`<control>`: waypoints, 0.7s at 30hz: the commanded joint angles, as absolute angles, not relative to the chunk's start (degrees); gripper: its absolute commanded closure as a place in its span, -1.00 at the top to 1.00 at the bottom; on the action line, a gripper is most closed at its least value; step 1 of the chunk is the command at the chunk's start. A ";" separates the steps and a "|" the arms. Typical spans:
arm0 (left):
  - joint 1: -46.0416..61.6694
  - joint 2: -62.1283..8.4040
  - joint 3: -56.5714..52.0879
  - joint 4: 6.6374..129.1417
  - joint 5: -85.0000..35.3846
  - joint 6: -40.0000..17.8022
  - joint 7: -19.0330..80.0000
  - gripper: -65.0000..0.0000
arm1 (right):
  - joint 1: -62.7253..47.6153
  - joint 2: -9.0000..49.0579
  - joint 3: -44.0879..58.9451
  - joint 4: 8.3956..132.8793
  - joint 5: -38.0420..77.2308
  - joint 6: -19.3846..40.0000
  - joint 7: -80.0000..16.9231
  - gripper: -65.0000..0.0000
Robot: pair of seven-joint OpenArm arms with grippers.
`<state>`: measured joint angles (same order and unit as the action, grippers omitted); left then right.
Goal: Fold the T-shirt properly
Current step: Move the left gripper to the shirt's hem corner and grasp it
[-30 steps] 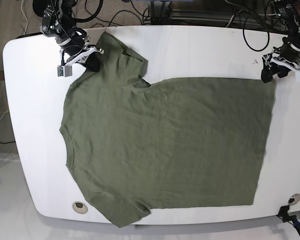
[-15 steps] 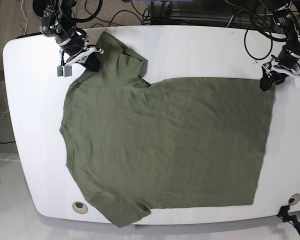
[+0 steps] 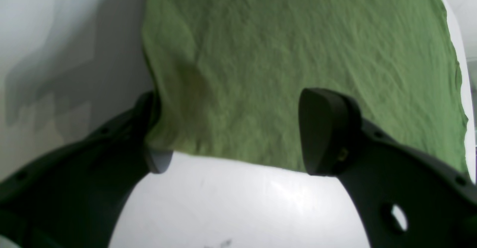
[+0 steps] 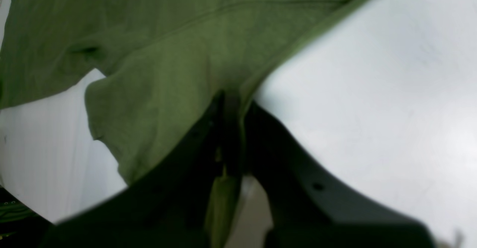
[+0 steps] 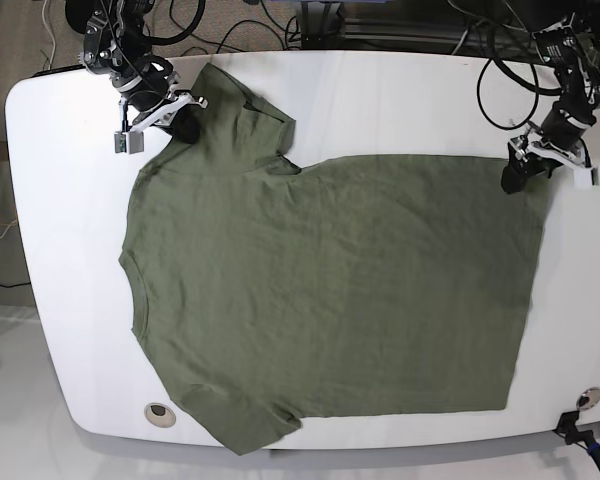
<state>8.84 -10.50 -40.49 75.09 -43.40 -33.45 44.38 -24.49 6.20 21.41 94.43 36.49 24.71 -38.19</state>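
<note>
The olive-green T-shirt [image 5: 330,280] lies spread flat on the white table [image 5: 70,200], collar to the left and hem to the right. My right gripper [image 5: 180,128] sits at the far left sleeve. In the right wrist view its fingers [image 4: 233,102] are pressed together on a fold of the shirt [image 4: 167,54]. My left gripper [image 5: 520,172] is at the hem's far right corner. In the left wrist view it [image 3: 238,143] stands open astride the hem edge [image 3: 279,54], one finger at the fabric's corner [image 3: 156,158], the other [image 3: 328,132] above the cloth.
Black cables [image 5: 500,70] trail along the table's back edge behind both arms. A round grommet [image 5: 159,412] sits at the front left and another [image 5: 587,397] at the front right. The near sleeve hangs close to the front edge.
My left gripper has moved left, from just off the hem corner to over the shirt's corner, still open. The right gripper and the shirt have not moved.
</note>
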 commanded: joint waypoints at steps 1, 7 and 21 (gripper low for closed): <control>9.01 -10.86 -40.40 75.30 -42.42 -32.75 46.11 0.44 | -24.84 6.55 21.67 94.81 35.65 24.31 -39.69 -0.96; 8.92 -10.86 -40.48 75.30 -42.42 -32.75 46.11 0.43 | -24.84 6.55 21.67 94.81 35.65 24.31 -39.69 -0.96; 8.84 -10.95 -40.66 75.74 -42.42 -32.75 45.76 -1.00 | -25.01 6.55 21.67 94.73 35.65 24.31 -37.49 -0.97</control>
<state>9.19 -10.04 -40.40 74.63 -41.82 -32.58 45.87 -24.62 6.17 21.41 94.43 36.47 24.69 -37.63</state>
